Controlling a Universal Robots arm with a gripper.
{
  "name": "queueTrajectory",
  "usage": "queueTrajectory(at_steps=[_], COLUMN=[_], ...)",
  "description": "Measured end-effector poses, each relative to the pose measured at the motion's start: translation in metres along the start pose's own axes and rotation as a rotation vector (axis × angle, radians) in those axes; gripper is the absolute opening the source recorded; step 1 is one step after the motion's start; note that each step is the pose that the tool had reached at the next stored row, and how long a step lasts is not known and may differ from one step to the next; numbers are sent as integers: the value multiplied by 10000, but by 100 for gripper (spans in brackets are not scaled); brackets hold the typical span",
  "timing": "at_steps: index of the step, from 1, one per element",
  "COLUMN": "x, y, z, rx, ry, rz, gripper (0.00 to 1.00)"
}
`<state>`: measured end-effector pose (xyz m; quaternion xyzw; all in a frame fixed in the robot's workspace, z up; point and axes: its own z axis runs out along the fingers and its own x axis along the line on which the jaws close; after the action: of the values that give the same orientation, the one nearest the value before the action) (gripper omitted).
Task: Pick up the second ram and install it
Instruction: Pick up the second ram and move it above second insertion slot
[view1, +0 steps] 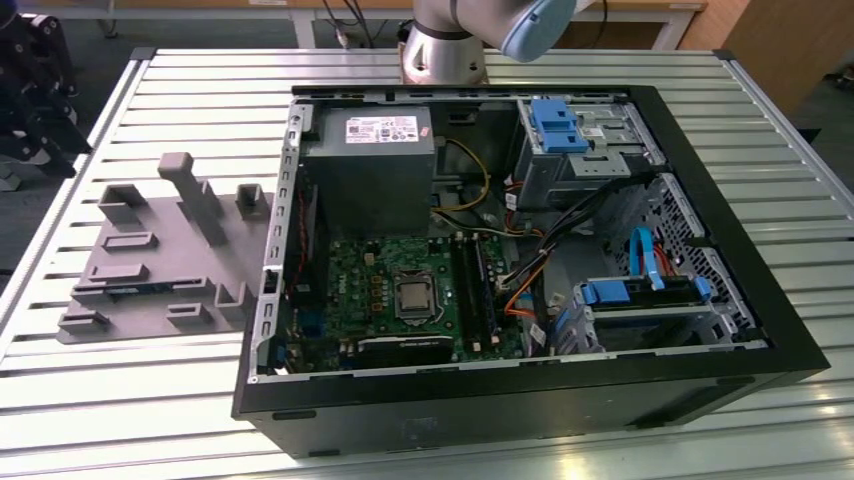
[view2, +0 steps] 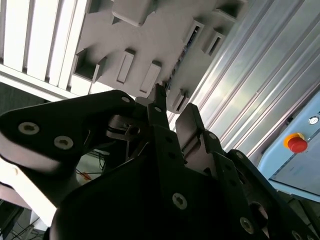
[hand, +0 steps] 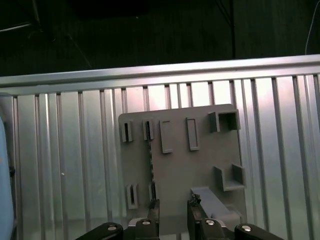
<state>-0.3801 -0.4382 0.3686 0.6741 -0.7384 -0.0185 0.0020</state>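
Observation:
The second ram (view1: 140, 289) is a thin dark stick standing on edge in the grey plastic fixture (view1: 167, 255), on the slatted table at the exterior view's left. In the first wrist view the ram (hand: 151, 167) runs between two pairs of holder blocks on the fixture (hand: 200, 160). My gripper (hand: 173, 214) hangs well above the fixture, open with nothing between its fingers. The second wrist view has the gripper (view2: 172, 107) with its two dark fingers apart, and the ram (view2: 176, 62) edge-on on the fixture (view2: 145, 35) beyond them.
An open computer case (view1: 747, 330) lies at the exterior view's right, with the motherboard (view1: 400, 290), its long black slots (view1: 474, 285), a power supply (view1: 367, 150) and loose cables. The arm's base (view1: 441, 50) stands behind it. Several upright blocks (view1: 194, 195) rise from the fixture.

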Motion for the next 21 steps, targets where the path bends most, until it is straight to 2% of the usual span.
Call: queueTrajectory(at_steps=[9, 21], x=[9, 14], y=[-3, -5], z=[142, 157], rx=[3, 2], ry=[0, 0], rz=[1, -9], gripper=[36, 36])
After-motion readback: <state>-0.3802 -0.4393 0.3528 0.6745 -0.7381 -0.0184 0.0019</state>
